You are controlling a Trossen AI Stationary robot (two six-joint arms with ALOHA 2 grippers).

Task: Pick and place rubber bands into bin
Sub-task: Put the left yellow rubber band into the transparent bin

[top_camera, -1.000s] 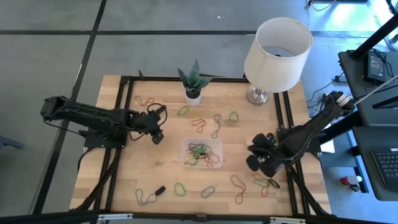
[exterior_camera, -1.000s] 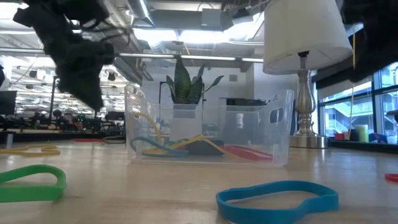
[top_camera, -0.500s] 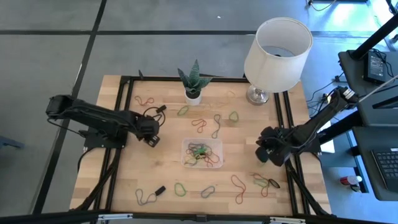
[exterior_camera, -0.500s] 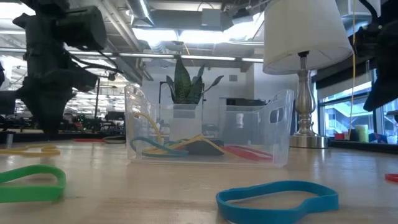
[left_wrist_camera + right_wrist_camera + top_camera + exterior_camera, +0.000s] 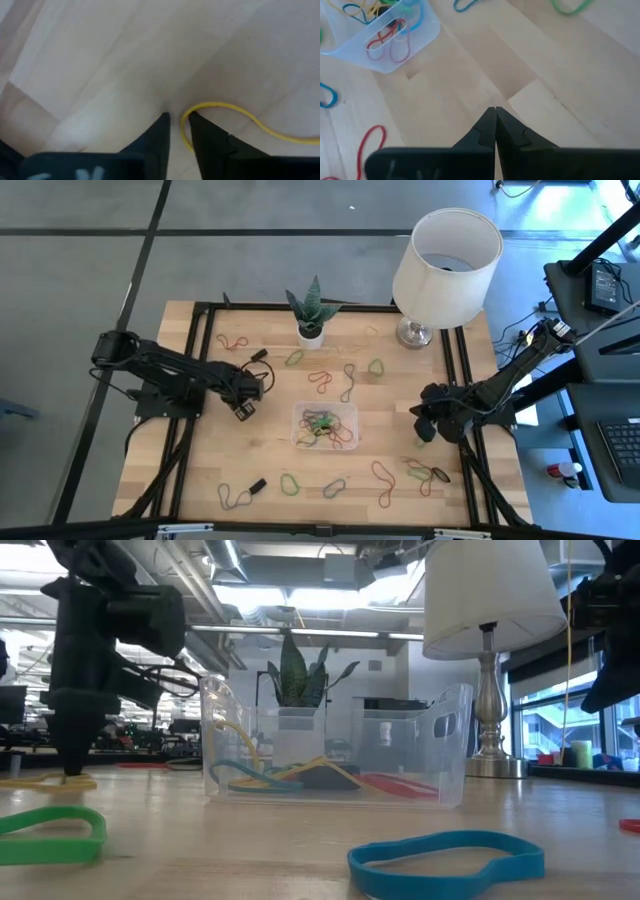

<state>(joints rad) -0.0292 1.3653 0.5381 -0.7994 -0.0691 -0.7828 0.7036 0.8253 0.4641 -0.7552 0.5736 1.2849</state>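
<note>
The left gripper [image 5: 176, 118] is down at the table [image 5: 180, 470], left of the bin [image 5: 325, 426] and a little farther back. Its two dark fingers [image 5: 156, 134] stand with a narrow gap between them, and the end of a yellow rubber band [image 5: 220, 112] lies in that gap; the rest of the band trails away flat on the wood. I cannot tell whether the fingers are pinching it. In the low view the same arm comes straight down with its tip at the yellow band on the tabletop.

The right gripper [image 5: 495, 111] is pressed fully closed with nothing between its fingers. It hangs over bare wood to the right of the bin, near the table's right edge.

The clear bin sits near the middle of the table and holds a tangle of green, yellow and red bands. Many more rubber bands [image 5: 345, 382] lie scattered on the table: red and green ones beyond the bin, a green one [image 5: 52, 833] and a blue one [image 5: 447, 856] along the near edge, and a red and green cluster at the near right.

A small potted plant [image 5: 311, 310] stands at the far middle, and a lamp [image 5: 446, 255] with a white shade at the far right. A small black piece [image 5: 257, 484] lies near the front left.
</note>
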